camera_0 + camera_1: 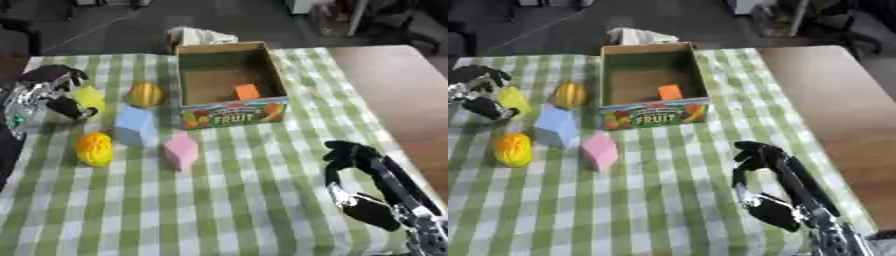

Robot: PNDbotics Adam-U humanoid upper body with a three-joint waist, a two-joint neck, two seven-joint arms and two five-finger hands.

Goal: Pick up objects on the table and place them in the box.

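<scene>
Nearest the camera, the right hand (372,187) is seen at the lower right, raised over the green-and-white checked tablecloth (245,200) with its fingers curved and spread apart from the thumb; nothing is held or touched by it. At the left edge, the left hand (52,92) is open beside a yellow-green block (90,99), which sits on the cloth. The word "FRUIT" is printed on the front wall of the open cardboard box (233,115), among pictures of fruit. An orange block (248,92) is seen lying inside the box, toward its right wall. To the left of the box, four other things are on the cloth: a yellow-orange rounded fruit (145,94), a light blue block (135,125), a pink block (181,150) and an orange-yellow lumpy fruit (94,148). Bare brown tabletop (394,85) is exposed at the right. A white crumpled thing (201,36) is seen behind the box.
</scene>
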